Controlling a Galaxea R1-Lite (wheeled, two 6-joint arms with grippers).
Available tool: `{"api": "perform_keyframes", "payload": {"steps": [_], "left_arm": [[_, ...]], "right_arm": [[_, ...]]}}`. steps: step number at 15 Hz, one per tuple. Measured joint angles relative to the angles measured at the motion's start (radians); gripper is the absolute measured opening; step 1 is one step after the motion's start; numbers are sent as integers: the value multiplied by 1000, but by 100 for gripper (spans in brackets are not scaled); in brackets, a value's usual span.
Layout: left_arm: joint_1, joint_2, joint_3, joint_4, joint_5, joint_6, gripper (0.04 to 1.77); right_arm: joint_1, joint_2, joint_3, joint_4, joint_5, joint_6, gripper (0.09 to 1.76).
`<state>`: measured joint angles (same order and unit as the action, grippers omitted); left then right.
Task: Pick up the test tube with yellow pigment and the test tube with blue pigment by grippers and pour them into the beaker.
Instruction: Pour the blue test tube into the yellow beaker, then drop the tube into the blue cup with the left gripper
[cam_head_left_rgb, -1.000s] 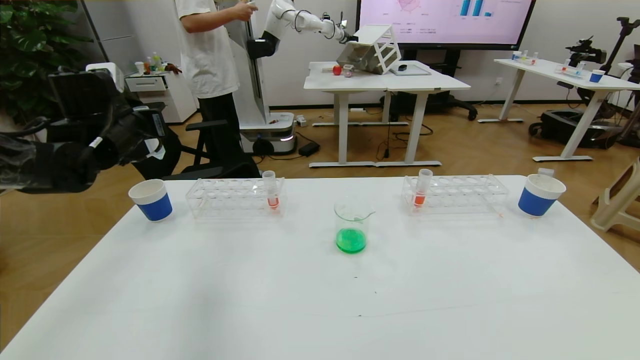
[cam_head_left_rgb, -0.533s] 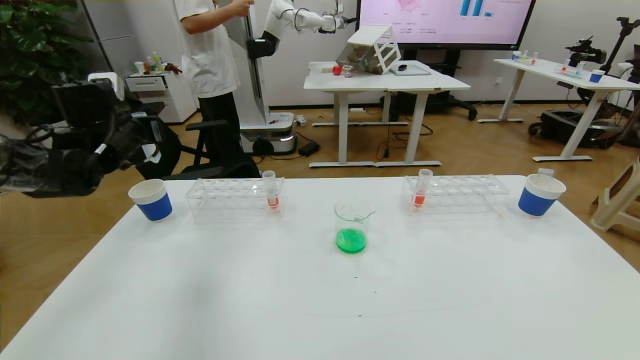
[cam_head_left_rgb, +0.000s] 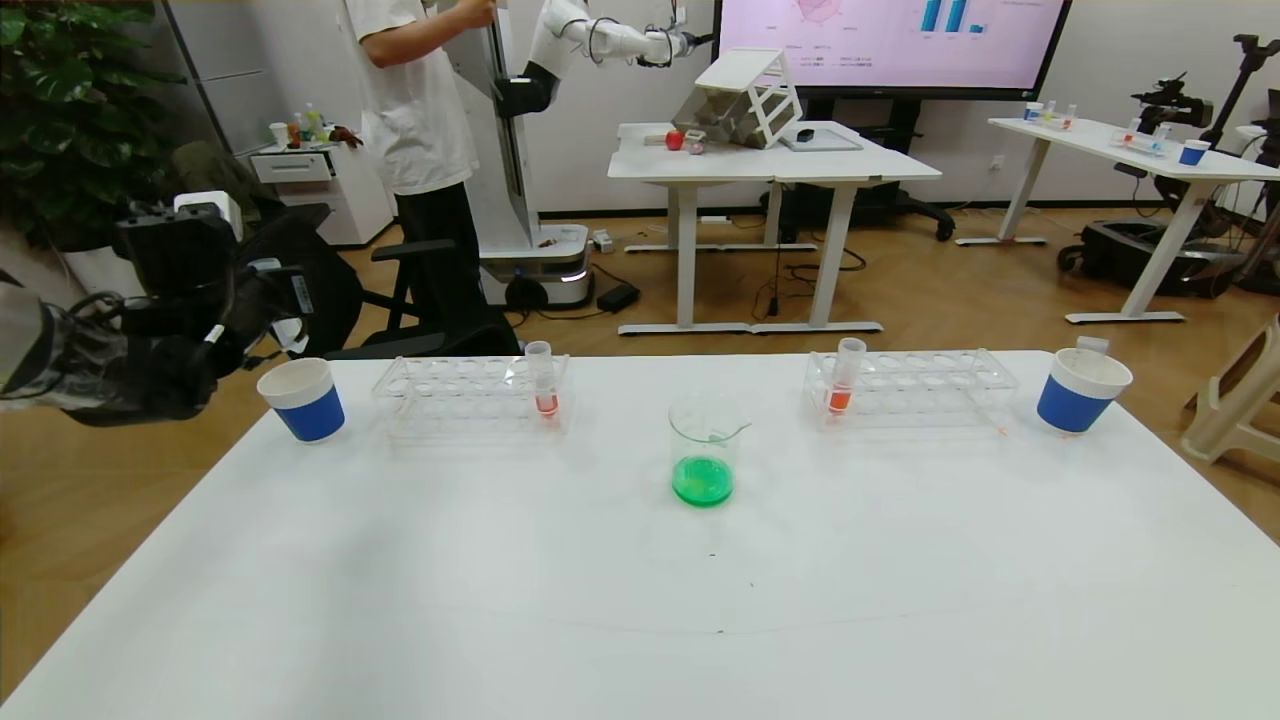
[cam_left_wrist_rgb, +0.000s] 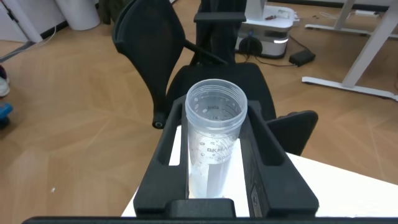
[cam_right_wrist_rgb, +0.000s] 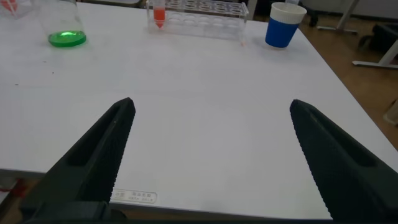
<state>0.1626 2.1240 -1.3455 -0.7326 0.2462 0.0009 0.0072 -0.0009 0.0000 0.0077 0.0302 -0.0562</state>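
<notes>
Left claw (cam_left_wrist_rgb: 214, 168): clamped on an emptied clear test tube (cam_left_wrist_rgb: 214, 146), mouth up toward the wrist camera, held off the surface's far-left corner, out at ten o'clock from the beaker; which pigment it carried could not be told.
Why held there: by my read, poured out and on its way to the left paper cup (cam_head_left_rgb: 302, 398), which sat just beside the arm as a likely drop spot.
Right claw (cam_right_wrist_rgb: 208, 140): spread wide with nothing between the fingers, hanging above the near right part of the white surface (cam_head_left_rgb: 640, 600); it did not show in the head view, so it looked parked clear of the glassware.
Beaker (cam_head_left_rgb: 705, 450): upright at the middle of the surface, green liquid in the bottom, spout turned to about three o'clock; green suggests yellow and blue were both already in.
Yellow and blue tubes: none with colour left showed anywhere.
Left rack (cam_head_left_rgb: 470, 395): at ten o'clock from the beaker, one orange-red tube (cam_head_left_rgb: 541, 378) standing at its right end, untouched.
Right rack (cam_head_left_rgb: 910, 388): at two o'clock, one orange-red tube (cam_head_left_rgb: 843, 376) at its left end.
Right paper cup (cam_head_left_rgb: 1078, 390): at the far-right end, a spent tube's rim seemingly poking out.
Stage: pouring looked done, only disposal left.
</notes>
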Motion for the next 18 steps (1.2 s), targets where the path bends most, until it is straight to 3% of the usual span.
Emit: {"api": "perform_keyframes", "payload": {"steps": [4, 10, 16, 17, 18], "left_arm": [[28, 9, 73, -116, 0, -2, 50], [39, 20, 166, -133, -1, -10, 50], [40, 51, 212, -230, -6, -10, 53], [40, 52, 216, -231, -7, -11, 70], [40, 53, 219, -231, -7, -11, 103]], "right_arm": [[0, 0, 0, 0, 0, 0, 174], [0, 0, 0, 0, 0, 0, 174], [0, 0, 0, 0, 0, 0, 174], [0, 0, 0, 0, 0, 0, 174], [0, 0, 0, 0, 0, 0, 174]]}}
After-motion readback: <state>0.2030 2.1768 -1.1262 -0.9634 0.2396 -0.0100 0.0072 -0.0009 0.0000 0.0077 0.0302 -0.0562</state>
